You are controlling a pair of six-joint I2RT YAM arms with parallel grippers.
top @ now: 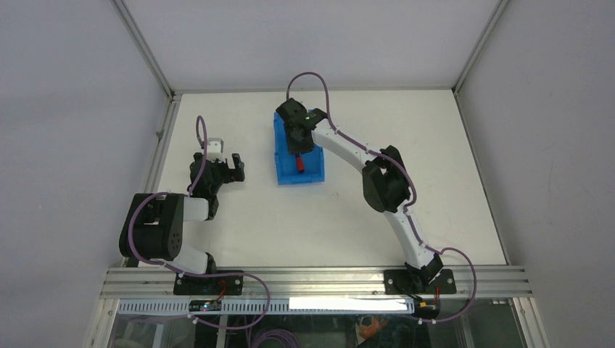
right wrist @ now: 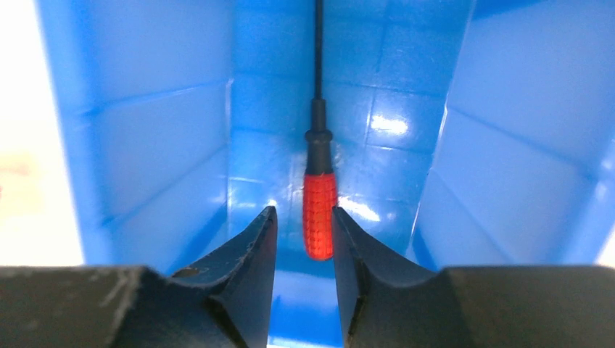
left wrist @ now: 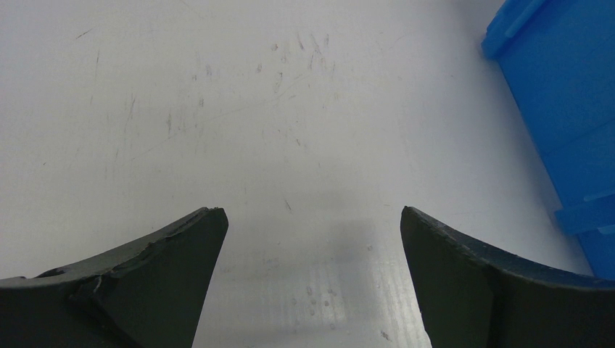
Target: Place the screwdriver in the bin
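Observation:
The blue bin (top: 316, 172) stands at the middle of the table. The screwdriver (top: 299, 166), with a red handle and a thin dark shaft, is inside it. In the right wrist view the screwdriver (right wrist: 319, 210) lies along the floor of the bin (right wrist: 145, 130), its handle between my fingertips. My right gripper (right wrist: 304, 210) reaches down into the bin (top: 297, 147). Its jaws are narrowly apart, and there is a visible gap between the left finger and the handle. My left gripper (left wrist: 312, 210) is open wide and empty over bare table, left of the bin (left wrist: 573, 109).
The white table (top: 239, 232) is fenced by grey walls with metal frame posts at the back corners. The left gripper (top: 236, 165) hovers a short way left of the bin. An aluminium rail (top: 312, 279) runs along the near edge.

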